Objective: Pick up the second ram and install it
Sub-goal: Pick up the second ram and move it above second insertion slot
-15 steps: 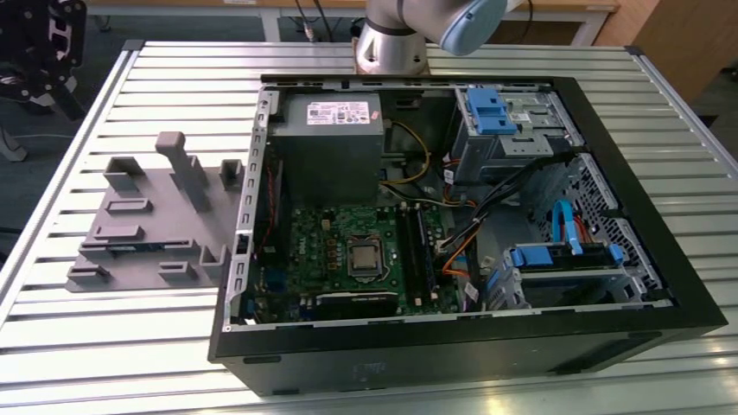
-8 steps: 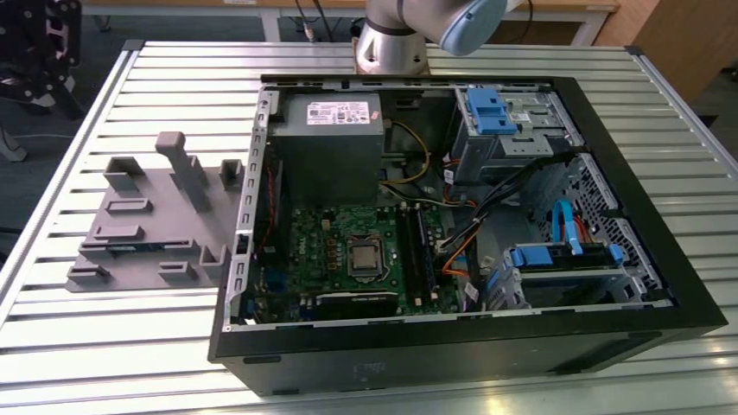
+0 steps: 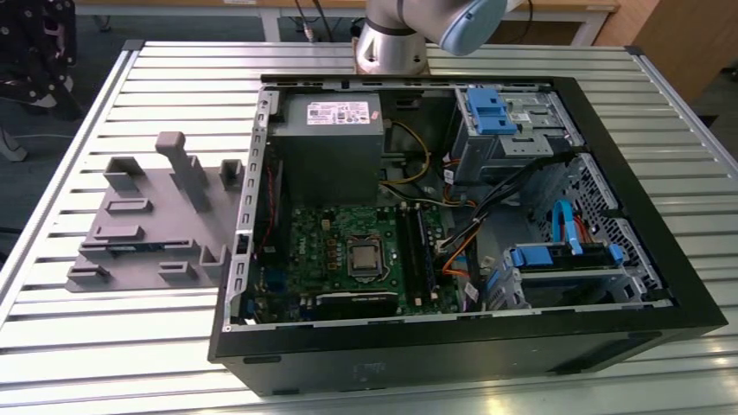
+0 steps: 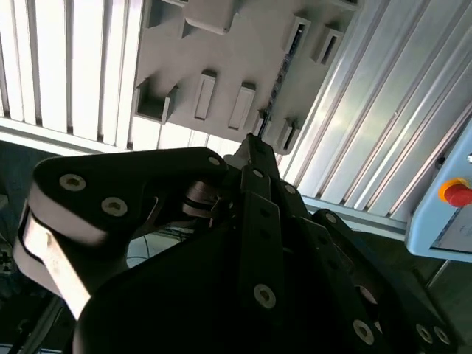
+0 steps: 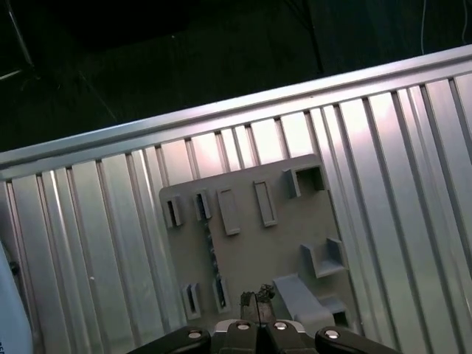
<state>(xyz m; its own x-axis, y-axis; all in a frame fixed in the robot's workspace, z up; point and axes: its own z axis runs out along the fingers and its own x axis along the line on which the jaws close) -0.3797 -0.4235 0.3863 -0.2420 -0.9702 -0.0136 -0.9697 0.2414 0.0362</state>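
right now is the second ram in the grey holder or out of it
In it. In both wrist views the second ram stands on edge between slots of the grey holder.

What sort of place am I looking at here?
Probably a robotics lab or test bench for computer assembly: a robot arm stands by an open computer case on a slatted metal table, beside a grey holder block.

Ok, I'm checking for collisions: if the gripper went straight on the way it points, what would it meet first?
Probably the grey holder block, on its flat base close beside the thin ram strip. The gripper hangs above it, though depth is unclear.
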